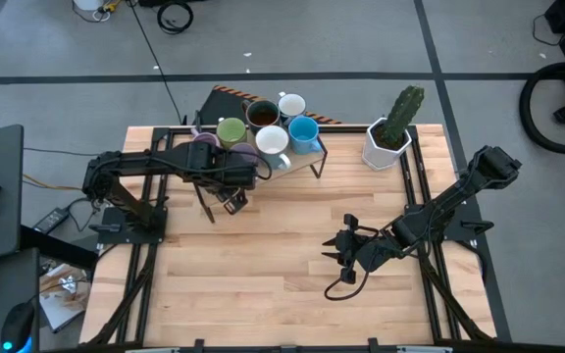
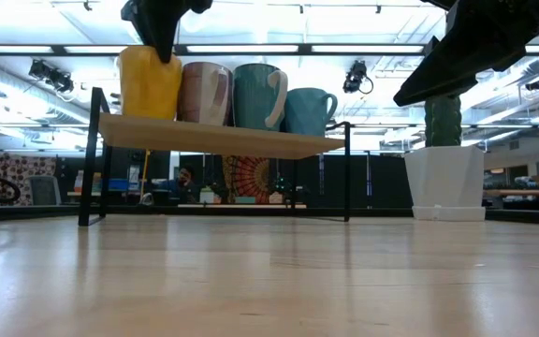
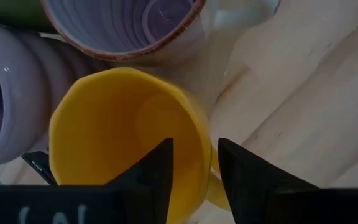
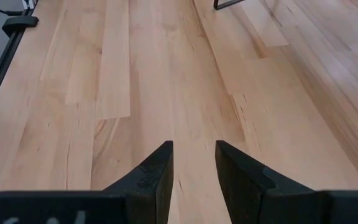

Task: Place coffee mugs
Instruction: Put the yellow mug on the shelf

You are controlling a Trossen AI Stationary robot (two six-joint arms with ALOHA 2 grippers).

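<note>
While the yellow mug stands on the shelf beside the purple ones, my left claw straddles its rim, fingers parted, and my right claw hovers half-open over bare table.

Left arm reaches from its base at the worktop's left edge across toward the rack at the back, forearm level, wrist bent down. Left tool sits at the rack's near-left corner; in the left wrist view its two dark fingers straddle the wall of the yellow mug, one inside, one outside, with a gap showing.

Right arm stretches from the worktop's right edge toward the middle, low, well apart from the rack. Right tool hangs over bare boards, fingers slightly parted, holding nothing.
</note>
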